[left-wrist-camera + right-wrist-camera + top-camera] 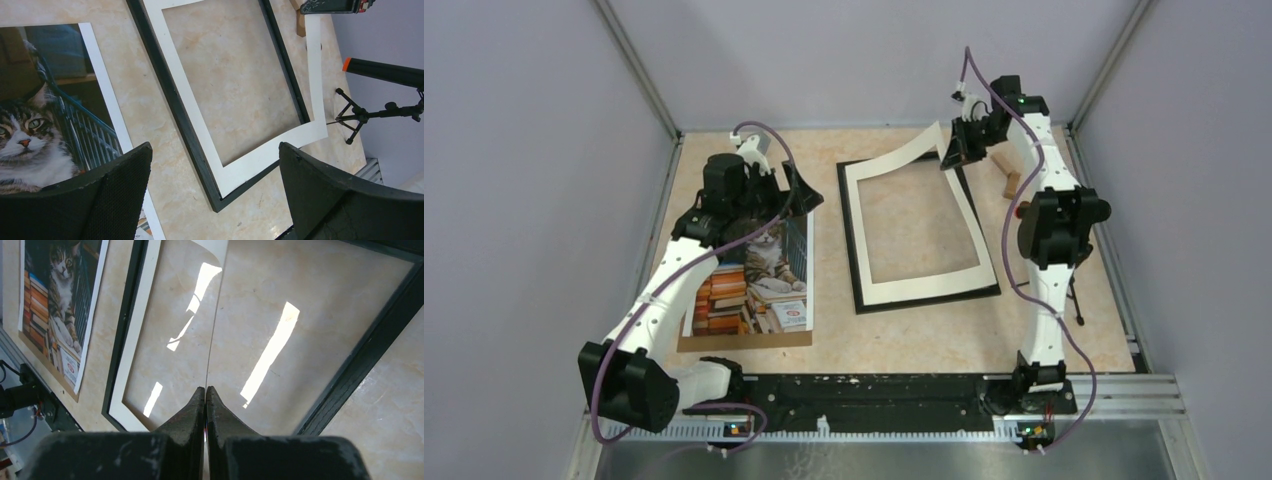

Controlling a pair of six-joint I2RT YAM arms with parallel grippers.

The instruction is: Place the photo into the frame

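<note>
Right claw [205,388] is clenched on the white card mat [921,288], bowed off the thin black rectangular frame [179,107]: creasing is risked. Released left claw [214,145] is held over the colourful paper photo [754,290] alongside.

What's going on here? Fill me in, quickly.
The right tool is pinched shut on the far right corner of the white mat, holding it curled up off the black frame. The left tool hangs open above the far end of the photo, which lies on a brown board left of the frame, not yet inside it.
</note>
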